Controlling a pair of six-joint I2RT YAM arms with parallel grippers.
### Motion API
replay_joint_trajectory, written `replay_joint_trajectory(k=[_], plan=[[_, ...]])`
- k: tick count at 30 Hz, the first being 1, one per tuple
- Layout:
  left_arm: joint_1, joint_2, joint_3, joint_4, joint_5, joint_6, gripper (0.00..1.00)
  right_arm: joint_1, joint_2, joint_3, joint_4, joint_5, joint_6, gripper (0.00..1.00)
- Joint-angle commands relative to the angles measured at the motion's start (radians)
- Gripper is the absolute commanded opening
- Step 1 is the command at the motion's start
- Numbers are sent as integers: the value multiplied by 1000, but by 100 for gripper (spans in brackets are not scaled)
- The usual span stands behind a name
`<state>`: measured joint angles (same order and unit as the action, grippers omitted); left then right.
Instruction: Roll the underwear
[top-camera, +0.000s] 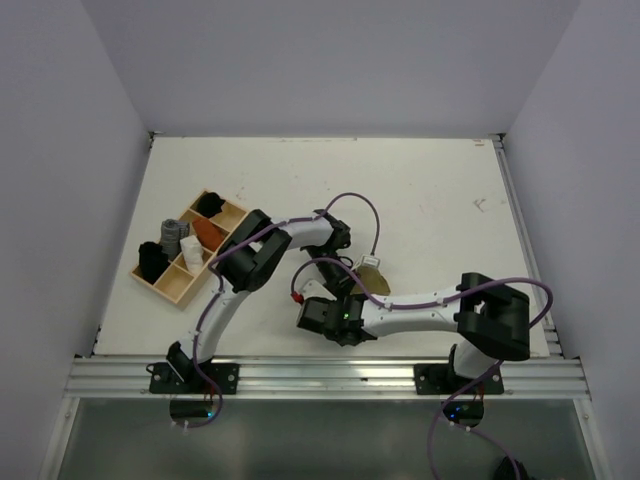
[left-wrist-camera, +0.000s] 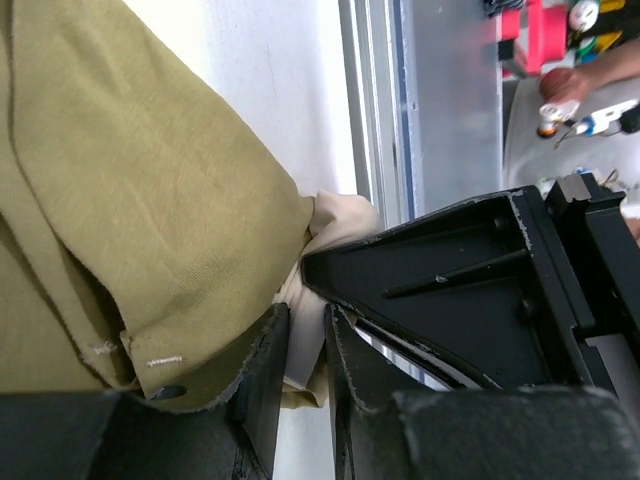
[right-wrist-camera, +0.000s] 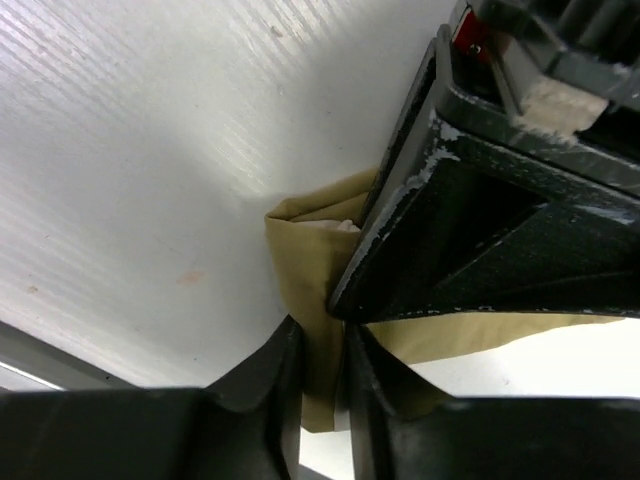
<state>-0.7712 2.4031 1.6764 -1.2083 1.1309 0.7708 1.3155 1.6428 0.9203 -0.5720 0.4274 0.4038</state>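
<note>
While the underwear (right-wrist-camera: 300, 250) lies on the white table (top-camera: 430, 200), the right gripper (right-wrist-camera: 320, 340) squeezes a fold of it between jaws that are almost closed. Just past it, the left gripper (left-wrist-camera: 305, 325) nips the cream edge tight too, with olive cloth spreading toward 1 o'clock. Farther off, at 9 o'clock from the cloth, sits a wooden tray (top-camera: 165, 290).

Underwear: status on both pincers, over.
Left pincer shut on underwear, cream edge. Right pincer shut on khaki fold. Pincers nose to nose; wooden tray apart, off left.
</note>
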Motion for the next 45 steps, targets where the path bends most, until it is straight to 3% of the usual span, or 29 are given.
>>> replay_joint_trajectory(k=[1, 6, 8, 15, 18, 29, 35, 39, 45], plan=[[7, -8, -46, 183, -60, -45, 29, 4, -15, -23, 18, -18, 26, 19], [7, -113, -171, 190, 24, -10, 43, -16, -49, -76, 52, -64, 59, 14], [7, -159, -213, 196, 39, -2, 43, -18, -55, -90, 67, -78, 61, 14], [41, -281, -326, 283, -77, -117, 47, -50, -49, -98, 122, -177, 44, 14], [70, -312, -342, 297, -124, -136, 49, -56, -31, -94, 132, -194, 36, 14], [161, -289, -273, 179, -37, -56, 47, -58, -32, -110, 135, -248, 27, 14], [245, -403, -305, 393, -222, -321, 46, -94, -72, -124, 181, -318, 21, 13], [331, -464, -323, 556, -420, -481, 46, -157, -109, -155, 231, -418, 32, 13], [493, -633, -412, 792, -494, -712, 45, -219, -172, -202, 280, -464, 21, 13]])
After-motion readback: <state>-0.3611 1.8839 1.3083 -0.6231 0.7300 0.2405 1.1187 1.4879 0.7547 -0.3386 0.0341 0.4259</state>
